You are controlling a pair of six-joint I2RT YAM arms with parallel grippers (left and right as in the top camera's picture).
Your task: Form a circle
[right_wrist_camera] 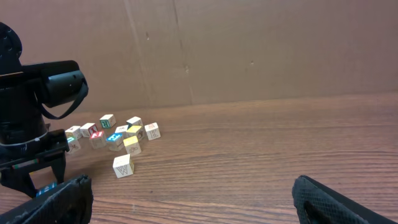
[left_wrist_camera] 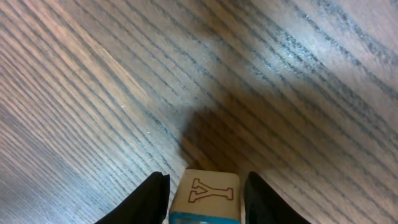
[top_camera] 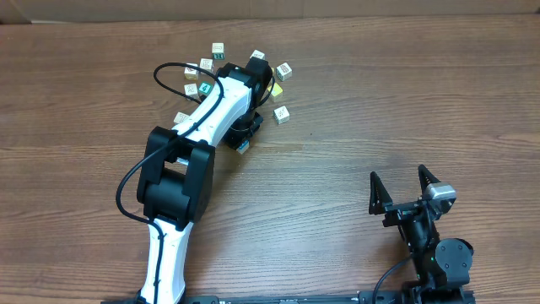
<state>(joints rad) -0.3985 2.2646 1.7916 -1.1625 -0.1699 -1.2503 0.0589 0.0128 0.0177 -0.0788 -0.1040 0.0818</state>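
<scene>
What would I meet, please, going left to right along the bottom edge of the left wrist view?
dark finger → Y cube → second dark finger

The brown wooden table is carrying a loose scatter of small letter cubes near its far edge. A yellow cube is lying among them, a whitish cube is sitting just nearer, slightly apart, and a green-lettered cube is resting farthest back. A Y cube is showing over the grain; whether it is touching the wood cannot be told
</scene>
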